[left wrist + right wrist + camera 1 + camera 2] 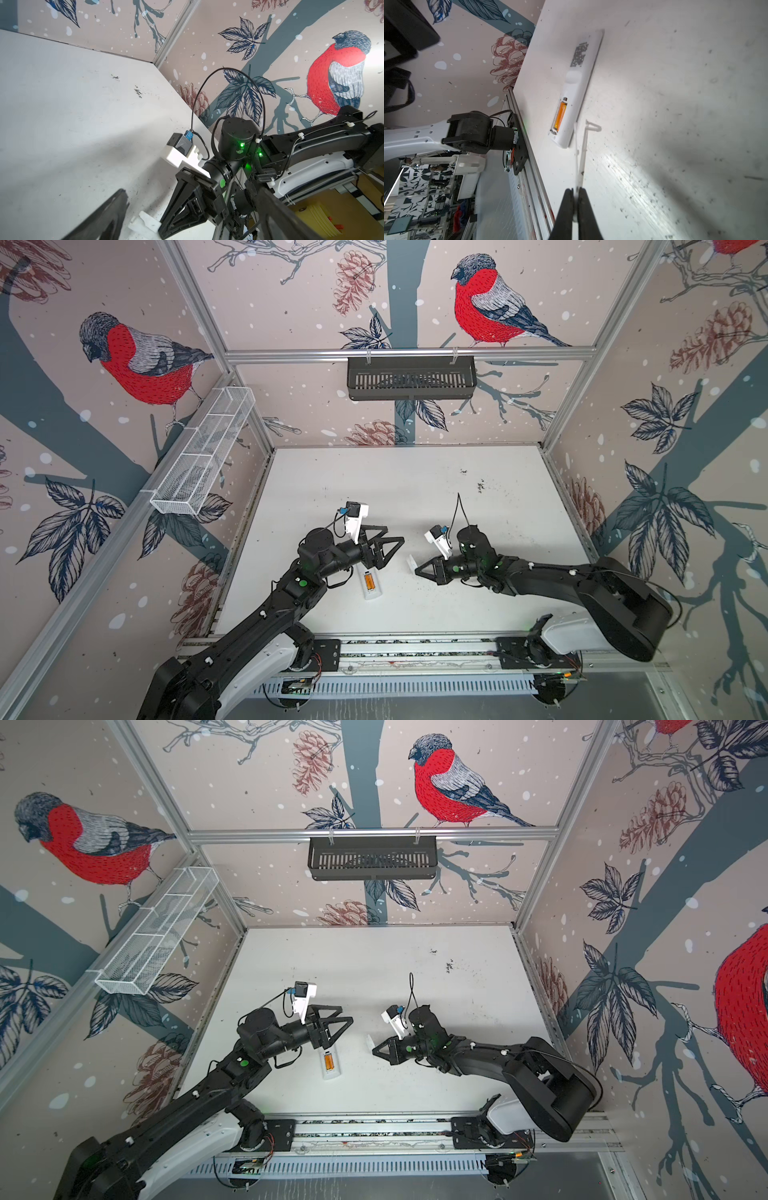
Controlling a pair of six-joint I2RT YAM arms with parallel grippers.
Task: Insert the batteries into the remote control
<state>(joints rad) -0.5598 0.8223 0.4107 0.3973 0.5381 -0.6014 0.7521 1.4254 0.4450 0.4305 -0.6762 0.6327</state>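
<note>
Closing step
Orange-gold cylindrical batteries (pixel 369 582) lie in the slim white plastic remote (pixel 372 594) on the worktop (pixel 457 605); right end effector (pixel 576 190) pinches a thin white cover (pixel 584 145), left end effector (pixel 388 549) spread; I'd align it next

Print (pixel 579 55) on remote control (pixel 576 87) illegible

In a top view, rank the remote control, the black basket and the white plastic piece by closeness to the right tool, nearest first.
1. white plastic piece: pinched in the right tool, mid-table.
2. remote control: lying on the table, on the left arm's side.
3. black basket: hung on the back rail, far beyond.
</note>
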